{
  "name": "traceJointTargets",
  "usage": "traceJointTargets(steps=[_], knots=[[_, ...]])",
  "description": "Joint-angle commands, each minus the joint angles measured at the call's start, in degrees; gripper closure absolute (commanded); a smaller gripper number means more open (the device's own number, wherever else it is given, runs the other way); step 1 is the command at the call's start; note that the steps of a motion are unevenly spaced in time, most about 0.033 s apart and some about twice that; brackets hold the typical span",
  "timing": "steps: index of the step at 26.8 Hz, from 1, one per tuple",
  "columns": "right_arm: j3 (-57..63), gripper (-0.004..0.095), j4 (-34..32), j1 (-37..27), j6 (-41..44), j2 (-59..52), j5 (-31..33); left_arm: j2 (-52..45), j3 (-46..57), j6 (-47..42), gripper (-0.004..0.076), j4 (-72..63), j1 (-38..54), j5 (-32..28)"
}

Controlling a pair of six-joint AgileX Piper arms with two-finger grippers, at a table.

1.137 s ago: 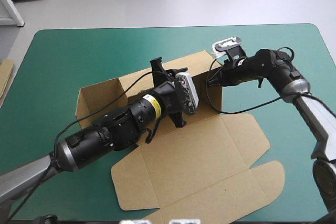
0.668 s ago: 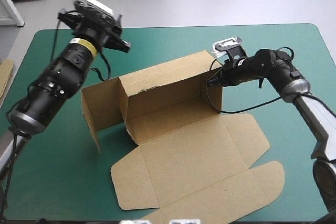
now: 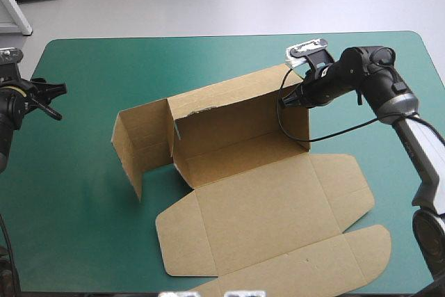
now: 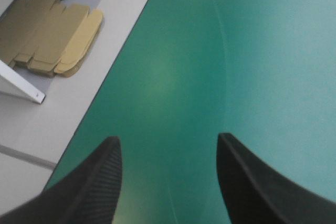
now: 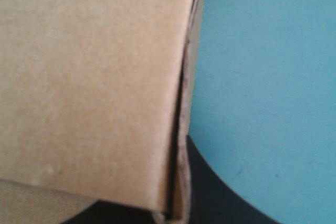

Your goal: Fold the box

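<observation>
The brown box (image 3: 229, 113) stands mid-table with its long back wall raised, a side wall (image 3: 139, 140) swung out at its left end, and the lid (image 3: 278, 213) flat toward the front edge. My right gripper (image 3: 286, 101) is shut on the right end of the back wall. In the right wrist view the board (image 5: 89, 77) fills most of the picture, its edge pinched between the black fingers (image 5: 220, 198). My left gripper (image 3: 52, 99) hovers at the table's left edge, far from the box. It is open (image 4: 168, 139) over bare teal-green cover.
A stack of flat brown board (image 4: 52, 35) lies on the floor beyond the table's left edge. Bare teal-green cover (image 3: 83, 193) stretches left of the box and behind it (image 3: 174, 60).
My left arm pulled back from over the box's middle, sank a little, and swung out to the table's left edge. The box shifted a little to the right, with the right gripper still on its wall.
</observation>
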Motion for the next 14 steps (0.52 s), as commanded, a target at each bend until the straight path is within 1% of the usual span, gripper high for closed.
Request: traceJointTargets(steps=[1,2,3,7,14], knots=[[-7.55,0.0926,-5.74,-0.01,3.1,-2.54,6.62,-2.07,2.3,0.43,0.0339,-0.39,0.26,-1.81],[-9.11,0.0927,-6.89,-0.01,4.04,-2.54,9.76,-2.07,3.01,1.2,0.0339,-0.5,0.26,-1.36],[-10.06,0.0927,-7.84,-0.01,5.56,-2.54,11.41,-2.07,3.71,2.7,0.0339,-0.62,0.26,-0.72],[-10.27,0.0927,-7.58,-0.01,5.81,-2.25,11.41,-2.07,3.71,2.93,0.0339,-0.62,0.26,0.22],[-11.18,0.0927,-7.9,-0.01,6.11,3.63,11.41,-2.07,3.71,3.06,0.0339,-0.62,0.26,1.92]])
